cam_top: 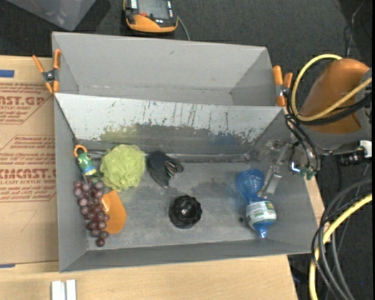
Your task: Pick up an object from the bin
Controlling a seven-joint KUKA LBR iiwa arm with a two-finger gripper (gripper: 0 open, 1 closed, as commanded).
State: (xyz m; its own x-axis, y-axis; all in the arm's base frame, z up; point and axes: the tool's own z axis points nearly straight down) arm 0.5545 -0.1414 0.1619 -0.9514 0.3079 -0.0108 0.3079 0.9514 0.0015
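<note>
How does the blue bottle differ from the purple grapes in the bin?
The bottle is blue and one piece; the grapes are dark purple, a bunch of many small balls. The bottle lies in the bin at the right; the grapes at the left, against an orange thing. Both rest on its floor.

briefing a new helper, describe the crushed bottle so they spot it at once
Look in the grey metal bin, at its floor's right end, beside the end effector. There lies a crushed blue plastic bottle with a white label. Its nearest neighbour is a round black knob.
</note>
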